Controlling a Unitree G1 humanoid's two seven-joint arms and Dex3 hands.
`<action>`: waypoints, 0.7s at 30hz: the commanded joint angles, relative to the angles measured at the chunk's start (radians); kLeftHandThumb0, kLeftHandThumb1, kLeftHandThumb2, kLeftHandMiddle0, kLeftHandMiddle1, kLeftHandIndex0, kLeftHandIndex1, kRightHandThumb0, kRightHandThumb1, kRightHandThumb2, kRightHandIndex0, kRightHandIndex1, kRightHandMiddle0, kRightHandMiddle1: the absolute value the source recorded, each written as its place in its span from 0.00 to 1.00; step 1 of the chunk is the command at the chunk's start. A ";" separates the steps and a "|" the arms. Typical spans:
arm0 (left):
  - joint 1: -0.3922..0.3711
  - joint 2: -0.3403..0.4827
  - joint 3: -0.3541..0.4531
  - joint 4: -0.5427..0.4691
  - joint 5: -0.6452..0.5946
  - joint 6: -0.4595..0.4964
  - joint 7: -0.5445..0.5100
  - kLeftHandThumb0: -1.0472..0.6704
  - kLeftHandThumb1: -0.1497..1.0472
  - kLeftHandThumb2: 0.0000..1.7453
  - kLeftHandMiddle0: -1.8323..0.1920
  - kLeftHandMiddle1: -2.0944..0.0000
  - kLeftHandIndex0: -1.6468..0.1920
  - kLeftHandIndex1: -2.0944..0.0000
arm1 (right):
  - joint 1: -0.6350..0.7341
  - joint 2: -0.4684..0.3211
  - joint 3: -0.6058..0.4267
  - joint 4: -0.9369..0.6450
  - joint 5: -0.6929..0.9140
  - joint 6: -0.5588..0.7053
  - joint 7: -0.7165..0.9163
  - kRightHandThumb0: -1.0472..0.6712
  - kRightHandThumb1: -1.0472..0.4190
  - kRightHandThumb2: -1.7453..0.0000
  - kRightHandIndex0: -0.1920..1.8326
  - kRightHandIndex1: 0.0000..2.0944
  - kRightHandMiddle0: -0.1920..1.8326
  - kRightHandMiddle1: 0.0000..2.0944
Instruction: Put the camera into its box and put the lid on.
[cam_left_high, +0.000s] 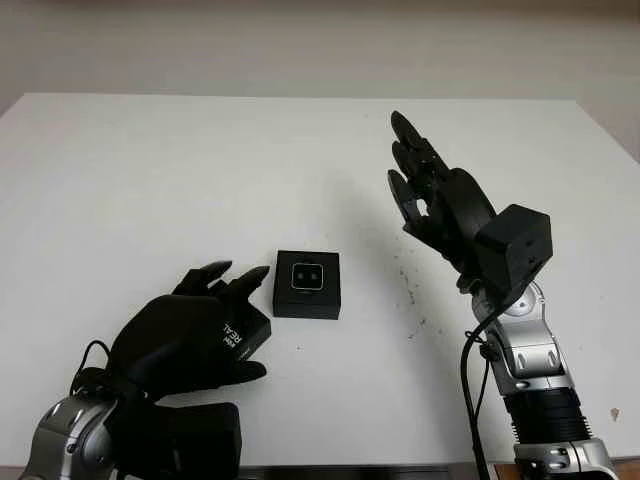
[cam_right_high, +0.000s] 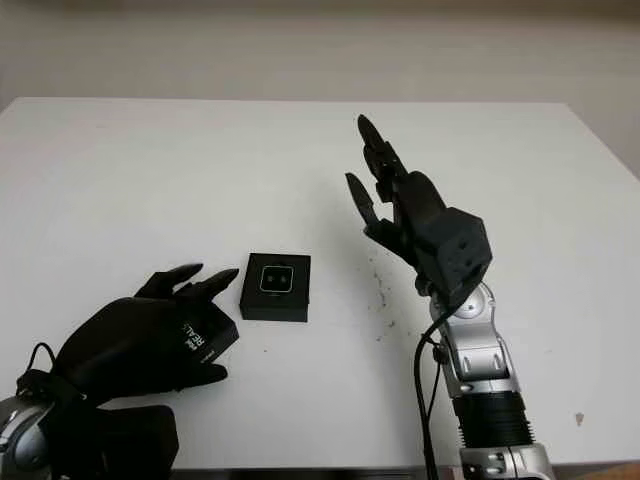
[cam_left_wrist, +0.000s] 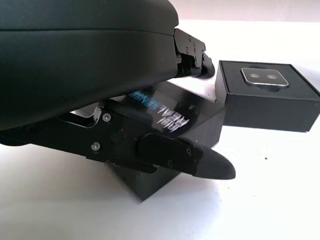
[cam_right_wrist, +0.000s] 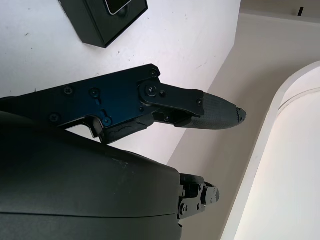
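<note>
The black box (cam_left_high: 306, 301) sits open-topped at the table's middle, with the small silver-faced camera (cam_left_high: 307, 276) lying inside it. Just left of the box, my left hand (cam_left_high: 222, 303) is still open around the black lid (cam_left_high: 248, 336), which bears white lettering; in the left wrist view the lid (cam_left_wrist: 186, 121) sits between fingers and thumb, its lower corner at the table surface, close beside the box (cam_left_wrist: 270, 105). My right hand (cam_left_high: 418, 178) is open and raised above the table, to the right of the box and apart from it.
The white table (cam_left_high: 150, 180) stretches wide around the box. Small dark specks (cam_left_high: 408, 292) mark its surface right of the box. The table's front edge runs just below my arms, and its right edge lies beyond the right arm.
</note>
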 joint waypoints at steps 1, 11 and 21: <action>0.015 0.000 -0.007 -0.002 0.018 0.008 -0.007 0.57 0.96 0.03 0.92 0.33 0.85 0.62 | 0.003 -0.001 -0.008 -0.012 0.003 0.001 0.000 0.25 0.00 0.66 0.10 0.03 0.11 0.03; 0.032 -0.047 -0.007 -0.012 0.083 0.027 0.055 0.58 1.00 0.03 0.89 0.17 0.83 0.29 | 0.012 0.004 -0.010 -0.010 0.014 -0.021 0.011 0.26 0.00 0.67 0.10 0.03 0.11 0.03; -0.015 -0.056 0.029 0.010 0.089 0.011 0.144 0.58 0.99 0.03 0.94 0.12 0.91 0.19 | 0.026 0.006 -0.006 -0.037 0.014 0.009 0.016 0.25 0.00 0.67 0.11 0.03 0.11 0.04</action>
